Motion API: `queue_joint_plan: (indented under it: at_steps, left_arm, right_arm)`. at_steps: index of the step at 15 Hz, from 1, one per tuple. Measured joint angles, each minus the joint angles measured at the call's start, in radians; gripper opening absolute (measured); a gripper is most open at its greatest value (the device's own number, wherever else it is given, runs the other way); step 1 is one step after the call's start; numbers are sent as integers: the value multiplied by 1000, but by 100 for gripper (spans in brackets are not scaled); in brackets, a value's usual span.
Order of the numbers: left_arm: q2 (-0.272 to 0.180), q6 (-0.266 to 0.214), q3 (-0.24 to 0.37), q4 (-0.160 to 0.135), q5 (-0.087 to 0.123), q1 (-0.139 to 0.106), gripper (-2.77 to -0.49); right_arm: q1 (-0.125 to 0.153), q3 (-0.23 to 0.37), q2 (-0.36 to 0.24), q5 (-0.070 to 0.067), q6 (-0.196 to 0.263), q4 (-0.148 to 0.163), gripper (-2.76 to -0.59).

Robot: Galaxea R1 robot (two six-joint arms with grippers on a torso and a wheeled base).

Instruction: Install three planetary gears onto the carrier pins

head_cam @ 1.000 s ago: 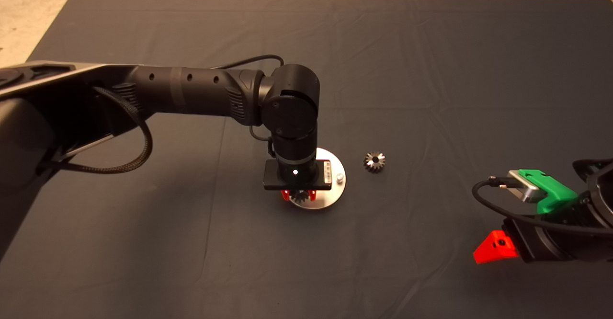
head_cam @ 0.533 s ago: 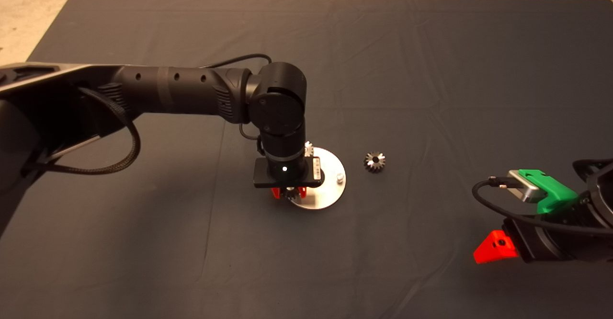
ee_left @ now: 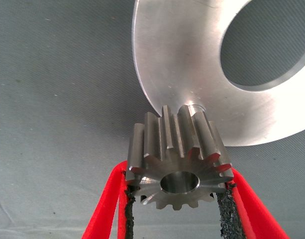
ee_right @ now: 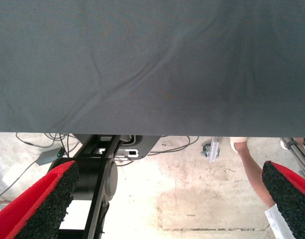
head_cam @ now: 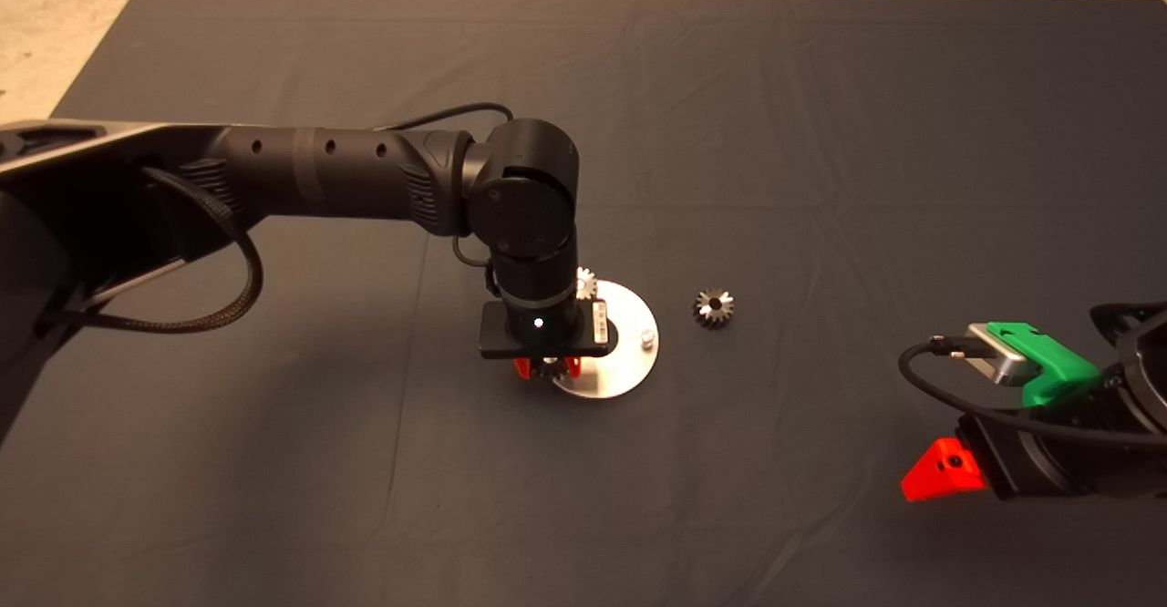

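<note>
My left gripper (head_cam: 547, 368) hangs over the near-left rim of the round silver disc (head_cam: 629, 365), shut on one planetary gear (ee_left: 177, 159). In the left wrist view the black pads (ee_left: 128, 209) press this gear's sides, and a carrier pin (ee_left: 194, 105) peeks out just behind it at the disc's (ee_left: 192, 55) edge. A second gear (head_cam: 586, 281) sits at the disc's far-left rim, partly hidden by the wrist. One bare pin (head_cam: 647, 337) stands on the disc's right side. The third gear (head_cam: 713, 307) lies on the mat right of the disc. My right gripper (head_cam: 944, 472) is parked at the lower right, open.
The dark mat (head_cam: 821, 133) has soft creases. In the right wrist view the mat's edge, bare floor, a black stand (ee_right: 100, 174) and a person's leg (ee_right: 249, 164) show between the spread fingers (ee_right: 48, 199).
My left arm has shifted a little to the left with the gear still held, uncovering the gear at the disc's far rim. The right arm has not moved.
</note>
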Motion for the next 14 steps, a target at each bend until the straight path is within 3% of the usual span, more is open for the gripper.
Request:
queue_joint_plan:
  at_steps: [14]
  left_arm:
    - [19, 6, 2, -3, 0, 3, -240]
  right_arm:
    - [0, 0, 0, 0, 0, 0, -61]
